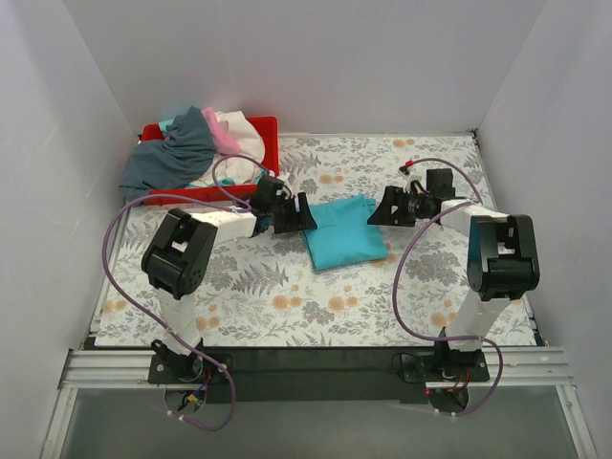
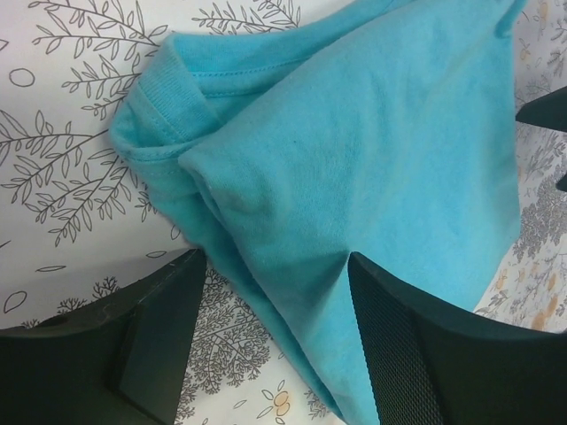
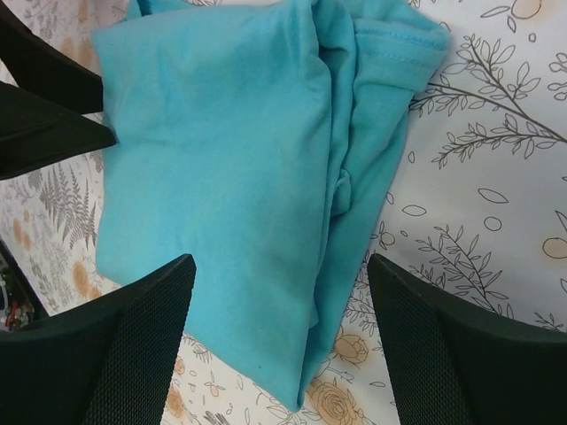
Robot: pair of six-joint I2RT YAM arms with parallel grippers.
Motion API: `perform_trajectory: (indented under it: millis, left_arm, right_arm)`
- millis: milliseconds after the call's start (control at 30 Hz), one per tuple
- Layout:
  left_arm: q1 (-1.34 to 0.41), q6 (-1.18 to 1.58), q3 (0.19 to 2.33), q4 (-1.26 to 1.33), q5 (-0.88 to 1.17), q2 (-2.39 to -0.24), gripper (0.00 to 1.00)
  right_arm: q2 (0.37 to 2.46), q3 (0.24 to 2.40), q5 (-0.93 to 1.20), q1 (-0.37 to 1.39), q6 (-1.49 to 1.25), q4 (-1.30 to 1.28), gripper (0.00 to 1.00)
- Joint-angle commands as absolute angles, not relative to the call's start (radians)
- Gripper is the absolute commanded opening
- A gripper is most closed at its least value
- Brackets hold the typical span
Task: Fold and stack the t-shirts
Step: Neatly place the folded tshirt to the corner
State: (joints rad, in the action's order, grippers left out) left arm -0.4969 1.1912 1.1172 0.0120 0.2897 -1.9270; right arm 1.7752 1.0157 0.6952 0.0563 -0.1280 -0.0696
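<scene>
Grippers both read open on my wrist views. The left gripper has its jaws spread wide over the left edge of the folded bright turquoise cloth t-shirt. The right gripper stands even wider at its right edge. Neither pinches it. The shirt lies mid-frame in the top view, on the floral-patterned table. At upper left, a heap of slate grey, white and pink cloth shirts spills over the red plastic tray.

Plain white walls enclose a floral-patterned tabletop, seemingly cloth-covered.
</scene>
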Motion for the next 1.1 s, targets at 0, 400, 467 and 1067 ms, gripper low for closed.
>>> perform_trajectory:
  millis: [0,400,467,1067]
  left_arm:
    - [-0.503,1.186,1.101,-0.014,0.321,-1.953,0.61]
    - [-0.523,1.187,1.109,-0.006,0.339,-1.971,0.60]
    - [-0.523,1.187,1.109,-0.006,0.344,-1.974,0.59]
    - [-0.529,1.189,1.098,-0.006,0.342,-1.961,0.59]
  right_arm:
    - [1.804,1.023,0.666,0.066,-0.129,-0.041,0.72]
    - [1.897,1.055,0.641,0.152,-0.118,-0.064,0.71]
    - [1.911,1.063,0.646,0.176,-0.121,-0.061,0.71]
    - [1.990,1.167,0.448,0.314,-0.147,-0.104,0.01]
